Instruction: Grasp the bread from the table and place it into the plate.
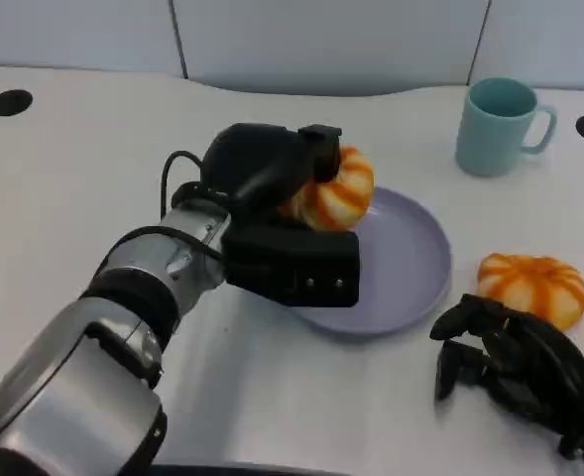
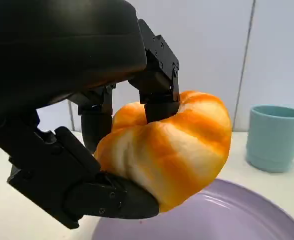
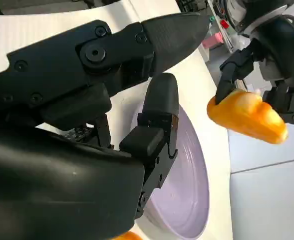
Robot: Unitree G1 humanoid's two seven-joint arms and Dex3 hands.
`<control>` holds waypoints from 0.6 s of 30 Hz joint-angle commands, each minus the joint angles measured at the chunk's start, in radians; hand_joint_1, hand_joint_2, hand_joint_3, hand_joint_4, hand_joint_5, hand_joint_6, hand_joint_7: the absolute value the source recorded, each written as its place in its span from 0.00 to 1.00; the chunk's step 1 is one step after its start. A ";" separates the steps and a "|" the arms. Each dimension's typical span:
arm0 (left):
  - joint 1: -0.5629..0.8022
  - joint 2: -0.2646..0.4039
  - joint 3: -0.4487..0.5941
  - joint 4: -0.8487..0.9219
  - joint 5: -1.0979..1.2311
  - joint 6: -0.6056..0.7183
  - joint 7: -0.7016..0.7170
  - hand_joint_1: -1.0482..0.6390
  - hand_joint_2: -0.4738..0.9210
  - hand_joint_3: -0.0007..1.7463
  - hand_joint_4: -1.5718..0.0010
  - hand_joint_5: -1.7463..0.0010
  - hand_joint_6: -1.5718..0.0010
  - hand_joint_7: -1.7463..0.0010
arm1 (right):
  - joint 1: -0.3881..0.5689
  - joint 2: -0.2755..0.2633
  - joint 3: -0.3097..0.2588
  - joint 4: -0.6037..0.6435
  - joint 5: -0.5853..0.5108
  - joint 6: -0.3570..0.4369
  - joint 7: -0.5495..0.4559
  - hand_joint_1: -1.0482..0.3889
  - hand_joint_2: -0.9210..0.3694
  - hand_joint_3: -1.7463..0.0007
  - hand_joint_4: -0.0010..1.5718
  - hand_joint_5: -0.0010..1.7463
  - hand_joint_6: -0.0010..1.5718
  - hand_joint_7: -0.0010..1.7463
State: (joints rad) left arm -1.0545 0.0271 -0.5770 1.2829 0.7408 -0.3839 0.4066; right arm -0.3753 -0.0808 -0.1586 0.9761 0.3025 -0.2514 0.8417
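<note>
My left hand [image 1: 272, 169] grips an orange-and-white striped bread [image 1: 336, 190] and holds it in the air over the far left part of the lilac plate [image 1: 410, 268]. In the left wrist view black fingers [image 2: 159, 82] clamp the bread [image 2: 171, 145] from above and below, with the plate [image 2: 226, 220] beneath it. A second striped bread [image 1: 531, 286] lies on the table right of the plate. My right hand [image 1: 515, 372] rests on the table just in front of that bread, fingers apart and holding nothing. The right wrist view shows the held bread [image 3: 246, 116] above the plate [image 3: 186, 185].
A light teal mug [image 1: 500, 126] stands at the back right, beyond the plate, also seen as the mug [image 2: 276, 137] in the left wrist view. Two dark holes [image 1: 11, 102] mark the white table's far corners. A grey wall runs along the back.
</note>
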 commanded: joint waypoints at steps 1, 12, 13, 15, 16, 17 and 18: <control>-0.032 -0.009 -0.013 0.007 0.007 -0.003 -0.030 0.45 0.71 0.52 0.42 0.00 0.58 0.00 | 0.031 0.008 -0.001 0.041 -0.012 0.026 -0.010 0.37 0.00 0.95 0.39 0.94 0.47 0.58; -0.039 -0.038 -0.039 0.027 0.019 0.012 -0.050 0.44 0.71 0.50 0.48 0.00 0.60 0.04 | 0.034 0.010 0.004 0.027 -0.008 0.041 -0.009 0.35 0.00 0.97 0.40 0.93 0.50 0.55; -0.039 -0.039 -0.042 0.029 0.021 0.015 -0.050 0.44 0.71 0.48 0.49 0.00 0.60 0.05 | 0.035 0.010 0.006 0.026 -0.010 0.037 -0.010 0.34 0.00 0.96 0.40 0.93 0.50 0.55; -0.041 -0.040 -0.052 0.032 0.030 0.025 -0.054 0.43 0.72 0.47 0.50 0.00 0.60 0.09 | 0.034 0.012 0.005 0.028 -0.005 0.044 -0.009 0.34 0.00 0.96 0.40 0.93 0.50 0.55; -0.044 -0.040 -0.060 0.035 0.037 0.034 -0.062 0.41 0.74 0.41 0.49 0.02 0.55 0.22 | 0.034 0.013 0.004 0.029 -0.003 0.046 -0.006 0.35 0.00 0.96 0.40 0.92 0.49 0.55; -0.046 -0.040 -0.064 0.037 0.043 0.040 -0.069 0.39 0.79 0.31 0.50 0.02 0.50 0.35 | 0.033 0.014 0.004 0.031 0.000 0.047 -0.003 0.36 0.00 0.96 0.40 0.92 0.49 0.55; -0.048 -0.040 -0.069 0.038 0.049 0.045 -0.075 0.38 0.82 0.25 0.50 0.02 0.49 0.39 | 0.034 0.014 0.004 0.029 0.000 0.047 -0.001 0.36 0.00 0.96 0.40 0.93 0.49 0.55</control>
State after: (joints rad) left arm -1.0725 -0.0140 -0.6318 1.3112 0.7764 -0.3545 0.3538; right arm -0.3792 -0.0747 -0.1578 0.9756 0.3157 -0.2376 0.8442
